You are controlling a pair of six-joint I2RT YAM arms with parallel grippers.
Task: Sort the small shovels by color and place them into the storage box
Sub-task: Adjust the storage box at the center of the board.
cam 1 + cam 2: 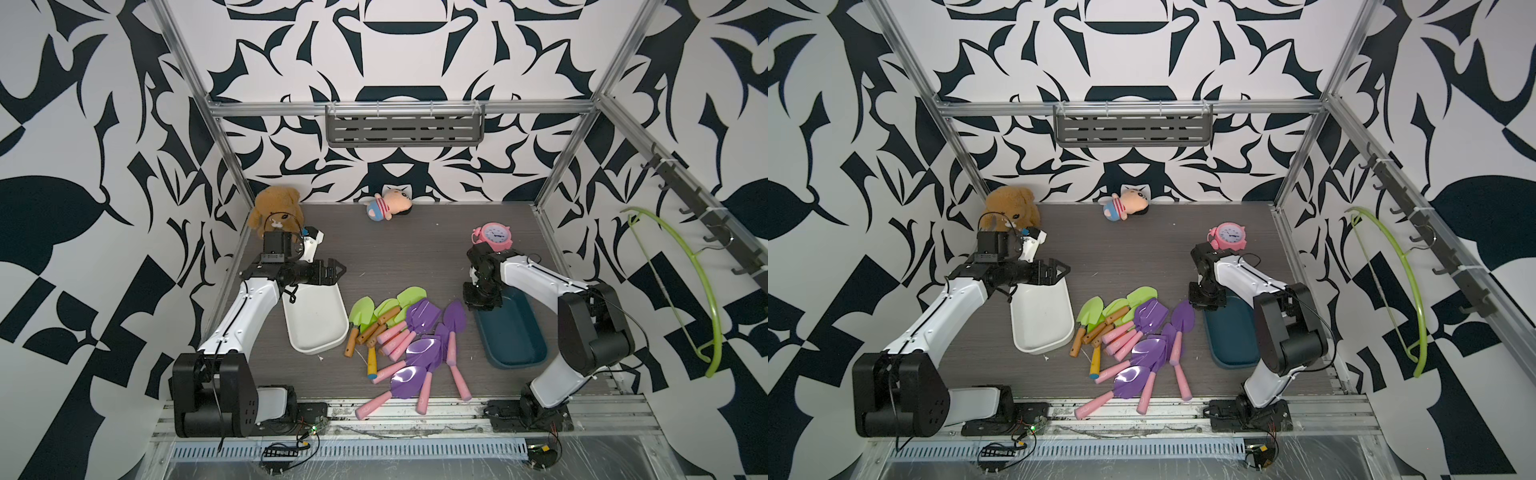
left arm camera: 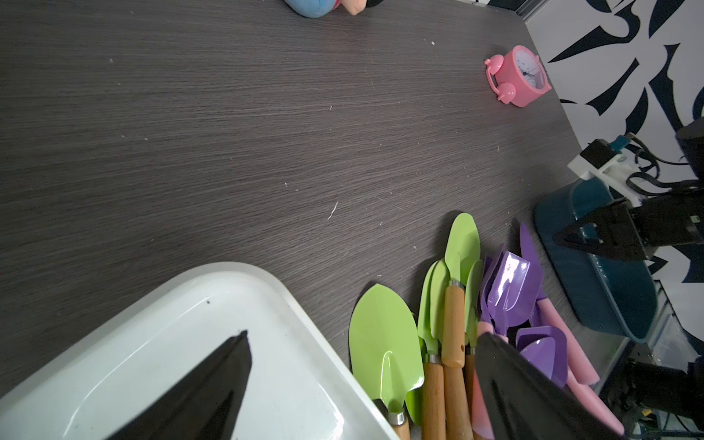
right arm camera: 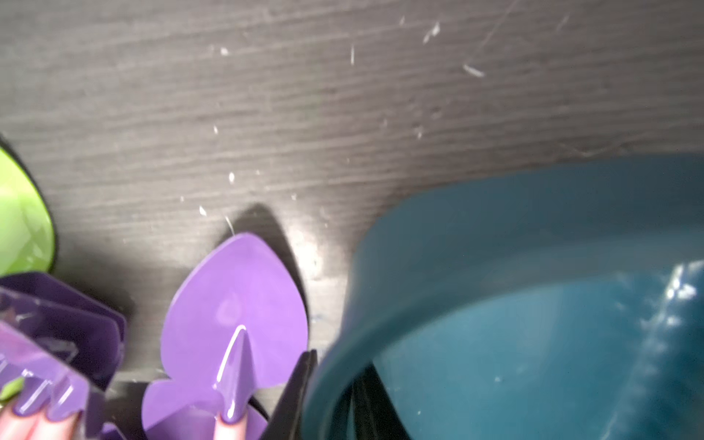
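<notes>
We see left tool (image 1: 340,271) gaping wide over white box (image 1: 316,328) far end. The right tool (image 2: 564,237) has jaws narrow astride teal box (image 1: 523,345) rim; we can't tell if clamped. Shovels (image 1: 409,332) are piled on counter (image 1: 395,257) btwn boxes, handles near, with purple ones (image 1: 455,316) just left of right tool.

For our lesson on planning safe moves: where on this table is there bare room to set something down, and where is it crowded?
Free: the wide table stretch bordered by teddy bear, doll, clock and shovel pile. Crowded: the shovel pile fills the gap between white tray and blue tray.
</notes>
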